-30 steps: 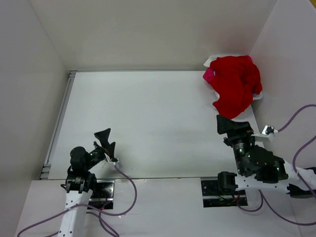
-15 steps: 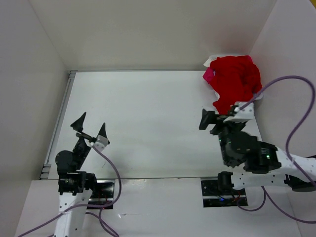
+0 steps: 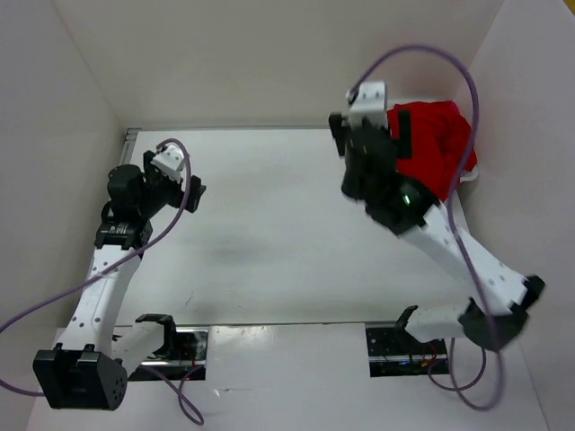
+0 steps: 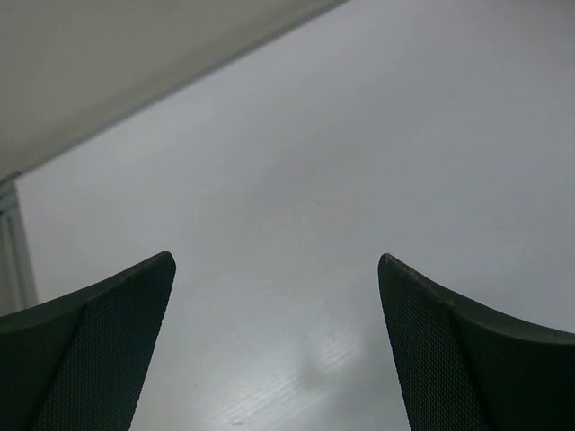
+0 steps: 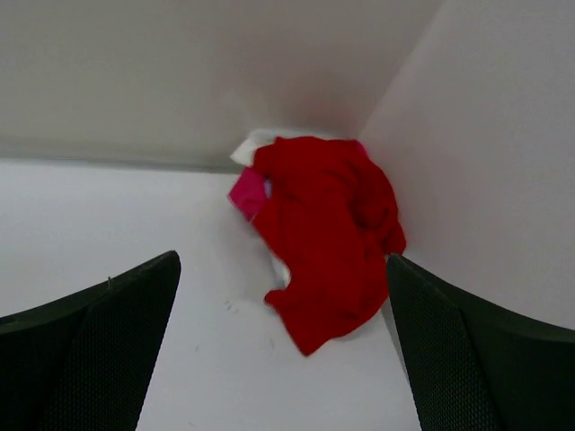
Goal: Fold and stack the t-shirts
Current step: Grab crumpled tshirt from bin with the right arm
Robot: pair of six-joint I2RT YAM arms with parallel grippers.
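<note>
From above we see the red t-shirt heaped in the far right corner of the counter, partly masked by the right arm raised before it. Our right wrist view shows more: a pinkish red shirt peeking out at its left, and something white behind. The right gripper gapes wide, holding nothing, apart from the heap. The left gripper, equally wide, hangs over the counter's left side.
</note>
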